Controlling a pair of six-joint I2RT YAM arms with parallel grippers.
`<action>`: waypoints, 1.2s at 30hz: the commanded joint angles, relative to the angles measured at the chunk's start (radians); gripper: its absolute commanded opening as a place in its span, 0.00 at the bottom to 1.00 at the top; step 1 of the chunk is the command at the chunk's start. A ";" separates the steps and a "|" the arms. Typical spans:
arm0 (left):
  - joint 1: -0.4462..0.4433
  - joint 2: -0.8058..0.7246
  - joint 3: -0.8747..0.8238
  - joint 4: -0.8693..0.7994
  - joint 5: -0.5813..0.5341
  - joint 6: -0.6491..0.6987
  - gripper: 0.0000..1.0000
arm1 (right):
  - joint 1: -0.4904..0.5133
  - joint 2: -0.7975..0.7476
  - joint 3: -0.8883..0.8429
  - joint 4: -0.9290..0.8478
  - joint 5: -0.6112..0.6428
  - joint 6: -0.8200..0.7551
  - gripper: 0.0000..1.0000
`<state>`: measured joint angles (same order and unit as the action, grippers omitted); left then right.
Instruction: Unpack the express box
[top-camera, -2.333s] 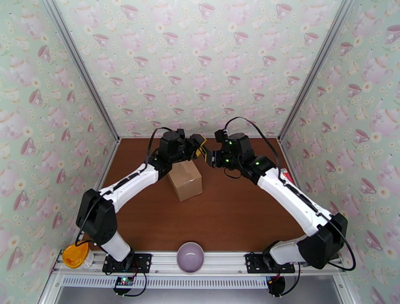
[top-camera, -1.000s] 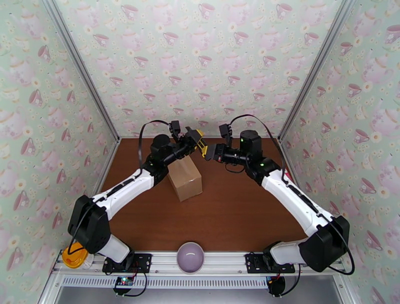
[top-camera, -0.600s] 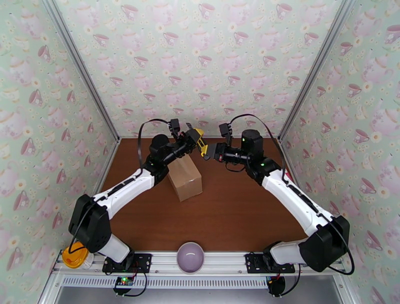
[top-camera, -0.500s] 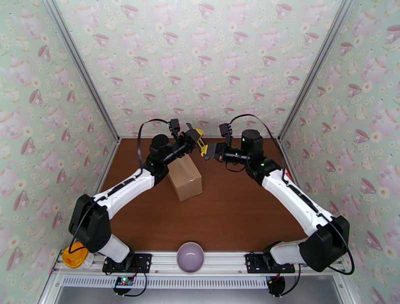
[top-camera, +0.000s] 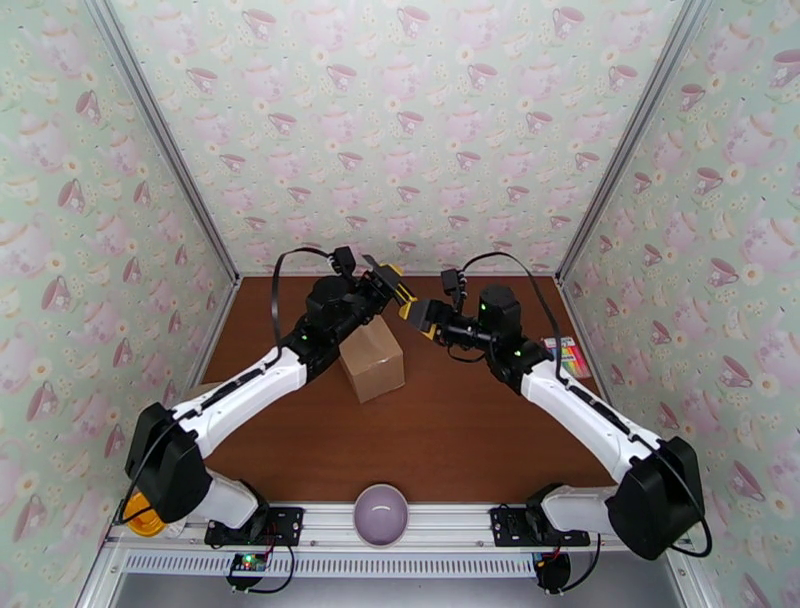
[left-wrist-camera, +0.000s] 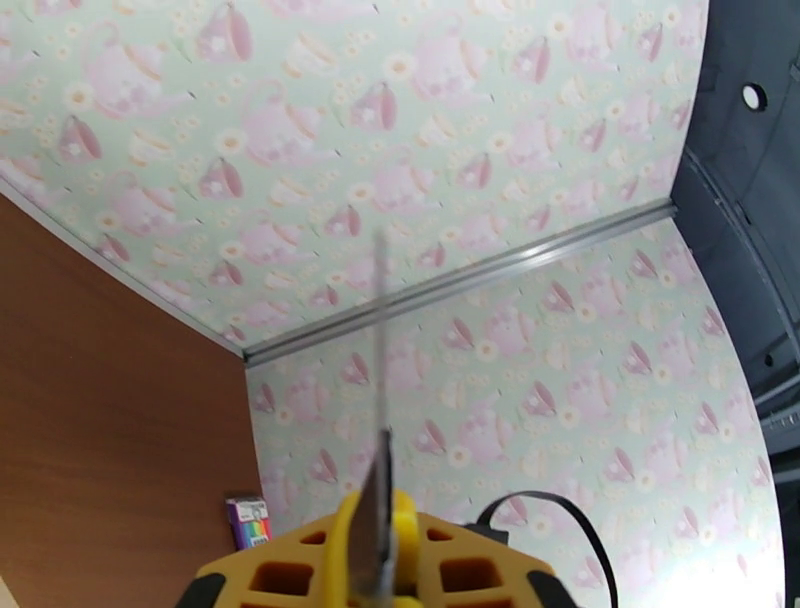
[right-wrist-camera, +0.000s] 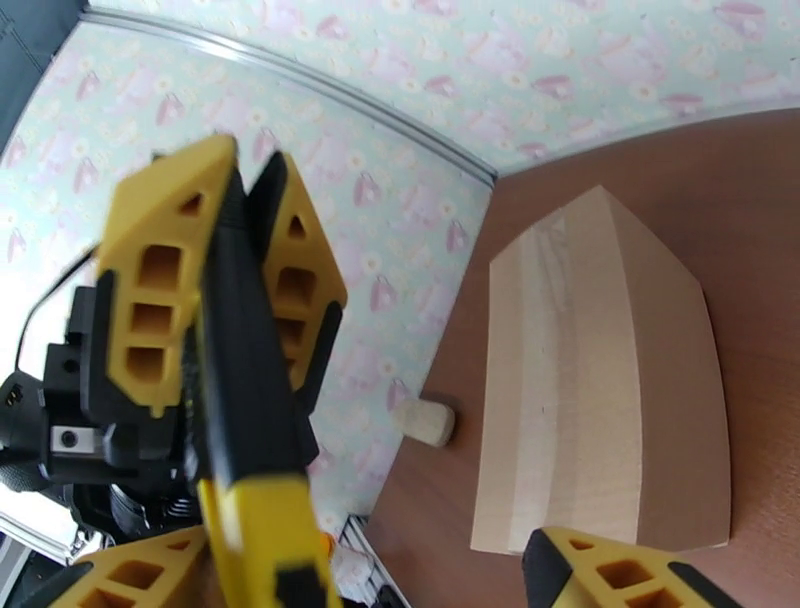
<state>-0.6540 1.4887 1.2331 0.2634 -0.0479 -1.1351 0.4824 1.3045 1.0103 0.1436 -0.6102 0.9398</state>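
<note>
I saw the left end effector (top-camera: 393, 288) gripping a black-and-yellow cutter (right-wrist-camera: 240, 300) | right end effector (top-camera: 418, 315) was spread wide beside it | express box (top-camera: 371, 360) sat taped up on the bench (top-camera: 450, 430), at 6 o'clock from them.

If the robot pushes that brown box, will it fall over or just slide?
Probably slide: the express box sits on a broad face on the smooth wooden table, so tipping seems unlikely. It should stay stiff, since its taped seam looks unbroken and the flaps are shut. How heavy it is, I cannot tell.
</note>
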 joint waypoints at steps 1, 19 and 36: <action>-0.031 -0.044 0.059 -0.059 -0.200 0.029 0.00 | -0.002 -0.045 -0.044 0.173 0.083 0.089 0.84; -0.173 0.066 0.145 0.178 -0.512 0.022 0.00 | 0.028 0.004 0.055 0.352 0.180 0.126 0.81; -0.223 0.074 0.071 0.387 -0.606 0.094 0.00 | 0.028 0.045 0.166 0.352 0.182 0.102 0.32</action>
<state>-0.8677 1.5524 1.3254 0.6102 -0.6273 -1.0725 0.5087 1.3380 1.1355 0.4896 -0.4294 1.0592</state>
